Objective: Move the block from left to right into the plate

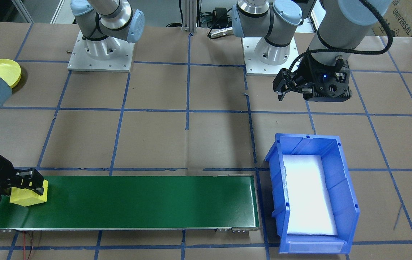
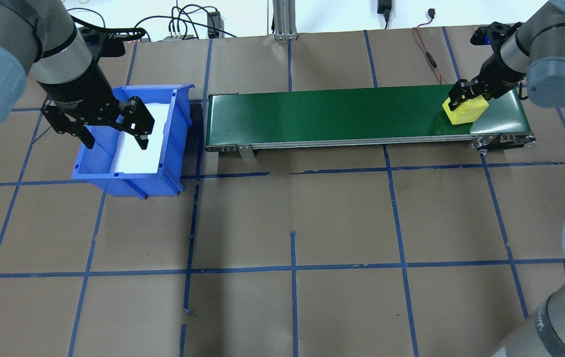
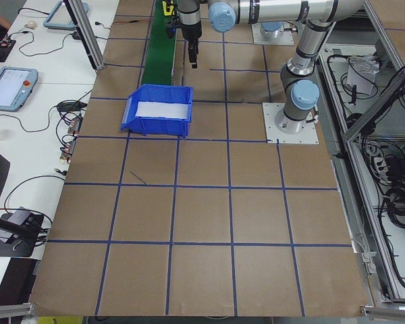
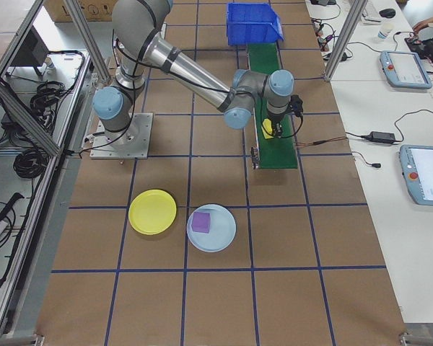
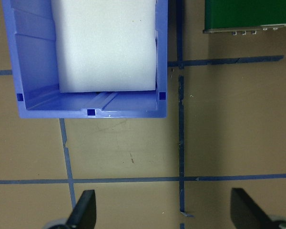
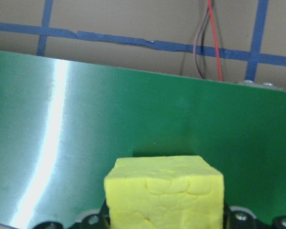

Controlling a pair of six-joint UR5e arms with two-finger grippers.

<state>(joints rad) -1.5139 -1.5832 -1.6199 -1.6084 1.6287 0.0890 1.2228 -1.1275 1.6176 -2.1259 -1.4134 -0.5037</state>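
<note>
Now the right claw [image 2: 467,95] grips the yellow block [image 2: 465,110]; left claw [image 2: 114,134] gapes empty.

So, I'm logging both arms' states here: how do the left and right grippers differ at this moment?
The right gripper is shut on the yellow block at the end of the green conveyor belt; the left gripper is open and holds nothing. The right gripper sits low, at belt level, while the left gripper hangs well above the blue bin. Both are black two-finger grippers pointing downward.
</note>
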